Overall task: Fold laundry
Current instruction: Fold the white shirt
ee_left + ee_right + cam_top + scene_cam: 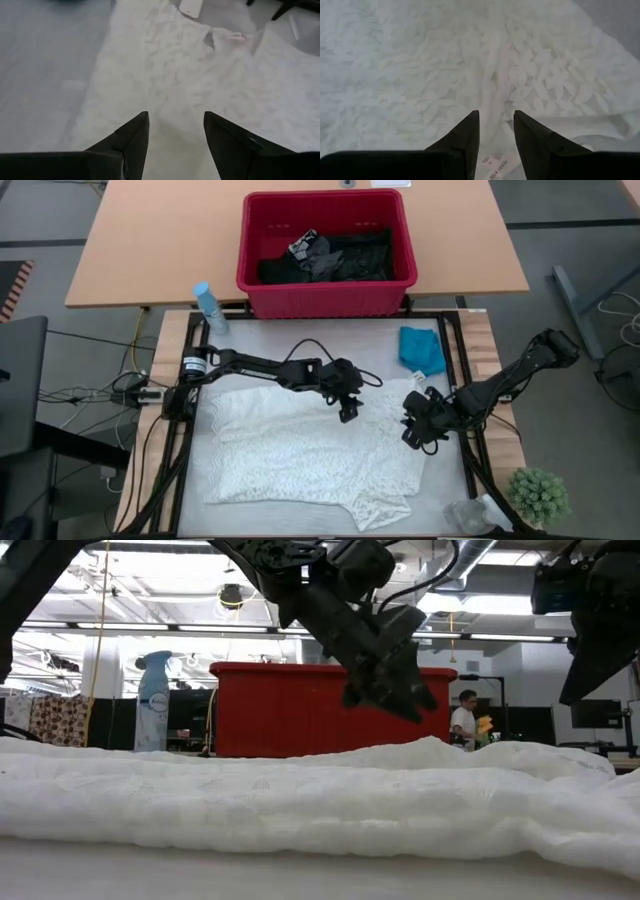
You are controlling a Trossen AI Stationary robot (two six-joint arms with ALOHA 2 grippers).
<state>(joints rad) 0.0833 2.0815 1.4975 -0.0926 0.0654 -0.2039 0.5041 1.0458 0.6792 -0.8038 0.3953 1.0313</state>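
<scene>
- The high view is showing the white lacy garment [310, 450] lying spread on the grey mat [300, 345], its long axis running across the table from the left arm's side to the right arm's, with a smaller flap trailing off the near edge.
- That view is also taking in the small teal garment [421, 350] at the mat's far right corner and the black clothes [335, 258] sitting in the red basket [325, 292] on the wooden table beyond.
- The left gripper [346, 412] is hovering over the garment's far edge, fingers [134, 140] apart and gripping nothing; its wrist view is looking down on lace and bare mat.
- The right gripper [418, 436] is poised at the garment's right end, its fingers [468, 135] parted with nothing between them; its wrist view is revealing a label [492, 165] at the neckline.
- The low view is giving the garment as a rumpled white ridge, with a blue spray bottle [153, 700] and a person [463, 722] standing in the room behind.
- A small potted plant [538, 495] is sitting at the near right corner.
</scene>
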